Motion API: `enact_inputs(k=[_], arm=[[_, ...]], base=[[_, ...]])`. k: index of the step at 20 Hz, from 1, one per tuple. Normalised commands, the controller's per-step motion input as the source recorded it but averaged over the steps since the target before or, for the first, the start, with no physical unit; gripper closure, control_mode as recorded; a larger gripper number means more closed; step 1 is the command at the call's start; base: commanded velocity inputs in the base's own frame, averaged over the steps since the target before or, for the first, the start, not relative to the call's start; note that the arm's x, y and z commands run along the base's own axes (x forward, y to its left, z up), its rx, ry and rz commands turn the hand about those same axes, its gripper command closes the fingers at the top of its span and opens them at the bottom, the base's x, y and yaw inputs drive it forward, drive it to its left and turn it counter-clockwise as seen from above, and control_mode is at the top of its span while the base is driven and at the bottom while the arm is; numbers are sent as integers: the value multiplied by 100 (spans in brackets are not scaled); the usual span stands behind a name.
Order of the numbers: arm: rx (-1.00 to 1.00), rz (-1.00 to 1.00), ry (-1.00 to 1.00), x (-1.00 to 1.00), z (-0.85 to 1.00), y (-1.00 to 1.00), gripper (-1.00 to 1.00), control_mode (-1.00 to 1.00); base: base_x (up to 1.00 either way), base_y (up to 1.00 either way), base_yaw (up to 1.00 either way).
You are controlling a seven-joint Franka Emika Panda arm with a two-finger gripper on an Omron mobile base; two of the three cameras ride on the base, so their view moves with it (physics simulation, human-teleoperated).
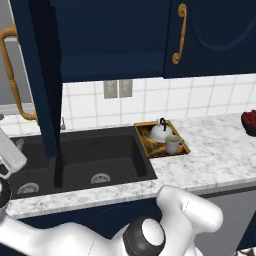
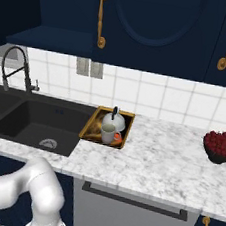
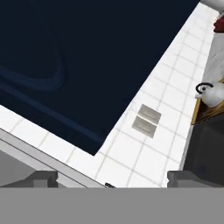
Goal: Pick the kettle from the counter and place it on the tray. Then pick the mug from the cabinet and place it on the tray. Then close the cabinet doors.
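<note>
Doors are the job we are facing now, because the small white-silver dome kettle and the little grey-beige mug are both sitting on the golden-brown wooden tray. We are holding our gripper with its dark fingertips spread wide apart and gripping nothing. We are looking at the flat face of the tall navy-blue cabinet door right ahead of the fingers, standing open at the left with its long brass bar handle running up and down.

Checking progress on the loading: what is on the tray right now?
On the tray stand the kettle and, in front of it, the mug. The tray floor beneath them is covered.
</note>
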Motion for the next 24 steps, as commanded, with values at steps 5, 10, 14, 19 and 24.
enact_inputs(k=[5, 10, 14, 19, 24], arm=[[2, -7, -6, 28, 32, -42, -100, -100], [0, -7, -18, 1, 39, -88, -100, -100], [5, -3, -14, 0, 49, -100, -100, -100], [7, 0, -6, 0, 40, -100, -100, -100], [9, 0, -3, 6, 27, -100, -100, -100]], base=[[0, 0, 0], [0, 0, 0], [0, 0, 0], [0, 0, 0], [0, 0, 0]])
